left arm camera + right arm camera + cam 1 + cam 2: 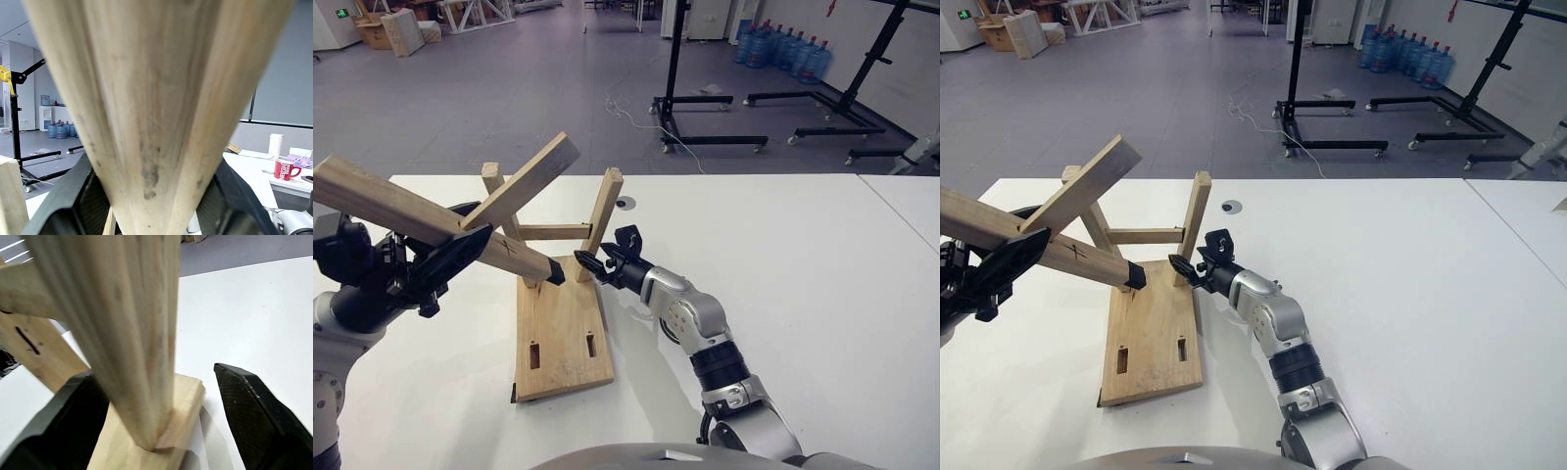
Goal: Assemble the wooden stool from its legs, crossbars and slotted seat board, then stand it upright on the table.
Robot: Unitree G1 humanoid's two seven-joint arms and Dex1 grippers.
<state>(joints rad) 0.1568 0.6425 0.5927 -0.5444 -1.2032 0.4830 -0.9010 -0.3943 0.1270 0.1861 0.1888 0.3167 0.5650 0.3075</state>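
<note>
A pale rectangular wooden seat board [563, 338] with two narrow slots lies flat on the white surface [803, 274], toward 11 o'clock from the robot. At the board's 12 o'clock end stand two upright wooden legs: the right leg [604, 220] and the left leg [493, 179]. A short wooden crossbar [553, 232] joins them.

The left pincer [475, 245] is clamped on a pale wooden leg frame [382, 204] made of two long bars joined at an angle. In the left wrist view its black fingers [68, 196] press the wood on both sides. The frame is held in the air, tilted. Its lower end is down by the left leg at the board's far end, and one bar rises toward 1 o'clock across that leg.

The right pincer [592, 264] sits low at the foot of the right leg, where the leg meets the seat board. Its jaws are spread with the leg between them. One finger [249, 406] stands clearly apart from the wood.
</note>
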